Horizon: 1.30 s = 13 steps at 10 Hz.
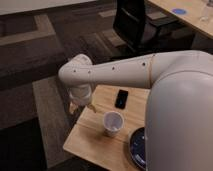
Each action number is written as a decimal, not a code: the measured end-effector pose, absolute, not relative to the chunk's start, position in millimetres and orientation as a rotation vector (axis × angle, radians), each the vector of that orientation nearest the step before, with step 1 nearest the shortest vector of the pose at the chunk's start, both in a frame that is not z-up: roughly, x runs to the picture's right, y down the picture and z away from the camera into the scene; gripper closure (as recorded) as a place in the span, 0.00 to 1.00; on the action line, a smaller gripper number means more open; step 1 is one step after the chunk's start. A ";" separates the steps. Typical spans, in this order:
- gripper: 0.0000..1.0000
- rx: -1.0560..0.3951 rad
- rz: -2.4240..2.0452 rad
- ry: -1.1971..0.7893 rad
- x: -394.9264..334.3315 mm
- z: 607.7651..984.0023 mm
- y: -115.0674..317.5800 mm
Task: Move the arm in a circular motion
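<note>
Filling the right side of the frame and reaching across to left of centre, the arm (117,72) is a cream-white tube with small dark dots along it and a thin orange seam near its thick end. It bends at a rounded joint at centre left, and a short segment drops from there toward the lower centre.

Carpet (30,60): dark grey with paler bands; covers the left and upper parts of the frame.

Small wooden table (90,137): lower centre, its right part hidden behind the arm.

Black office chair (132,25): top centre, well apart from the small table.

Long wooden desk (192,21): upper right corner, carrying a flat blue disc (179,11).

Dark blue round dish (137,147): lower right part of the small table, half covered by the arm.

White cup (113,123): upright, middle of the small table, just left of the dish.

Black phone (121,98): lying flat near the table's upper edge, above the cup, apart from it.

Gripper (83,107): tan tip at the end of the hanging segment, over the table's upper left corner, left of the phone and up-left of the cup. Holds nothing visible. Cannot tell how wide it stands, nor whether it touches the tabletop.
</note>
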<state>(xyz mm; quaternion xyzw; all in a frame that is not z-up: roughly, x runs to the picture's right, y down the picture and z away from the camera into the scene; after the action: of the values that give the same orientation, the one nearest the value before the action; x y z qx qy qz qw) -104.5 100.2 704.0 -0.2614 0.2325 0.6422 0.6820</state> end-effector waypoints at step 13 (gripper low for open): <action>0.35 -0.598 1.409 0.521 -84.5 725.5 75.6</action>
<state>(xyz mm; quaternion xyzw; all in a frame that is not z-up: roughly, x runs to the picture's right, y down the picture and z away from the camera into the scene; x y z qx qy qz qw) -84.5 75.6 725.5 -0.2675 0.2331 0.6303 0.6905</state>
